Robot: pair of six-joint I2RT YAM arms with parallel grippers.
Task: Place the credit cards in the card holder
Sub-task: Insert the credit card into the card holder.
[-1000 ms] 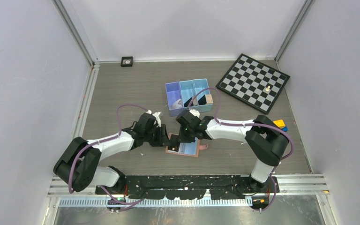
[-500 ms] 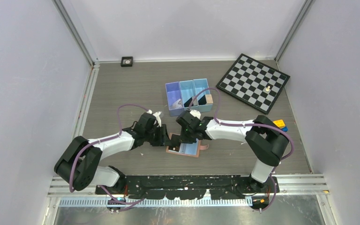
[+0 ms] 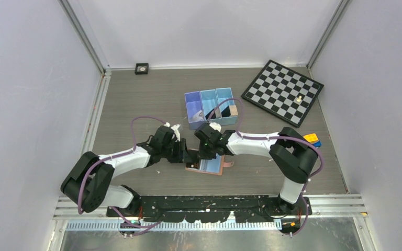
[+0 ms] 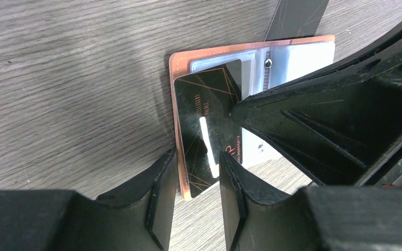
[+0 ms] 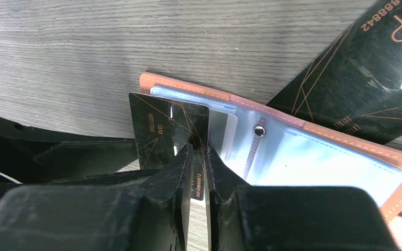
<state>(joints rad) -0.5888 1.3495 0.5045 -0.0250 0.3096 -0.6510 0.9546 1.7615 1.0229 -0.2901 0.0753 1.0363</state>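
- Both arms reach in from the near edge of the table [image 3: 136, 99], elbows out to the sides and forearms angled inward, so that the two grippers meet nose to nose over the card holder [image 5: 319, 159].
- The left gripper [image 4: 197, 158] lies low on the card holder's left side. Its fingers stand part open, one on either side of the near left corner. Whether they clamp that corner cannot be told.
- The right gripper [image 5: 199, 151] comes from the right, with its fingers closed to a thin slit on the edge of one credit card [image 5: 159, 128].
- That card is glossy black with thin copper lines. It stands tilted over the holder's left half, its far edge at the mouth of a clear pocket.
- The card holder lies open on the table between the arms. It has a salmon-tan cover, a pale blue lining, a snap stud on the fold and a snap tab [image 3: 228, 164] sticking out to the right.
- A second black card [image 5: 356, 68] lies flat beyond the holder, one end tucked under its far edge. That makes two cards.
- Farther back is one blue three-compartment bin [image 3: 212, 93]. A tan block [image 3: 234, 110] sits in its right cell, and a dark flat thing in the middle cell is too small to identify.
- At the right rear, one chessboard [image 3: 280, 86] carries a single pale piece [image 3: 298, 98].
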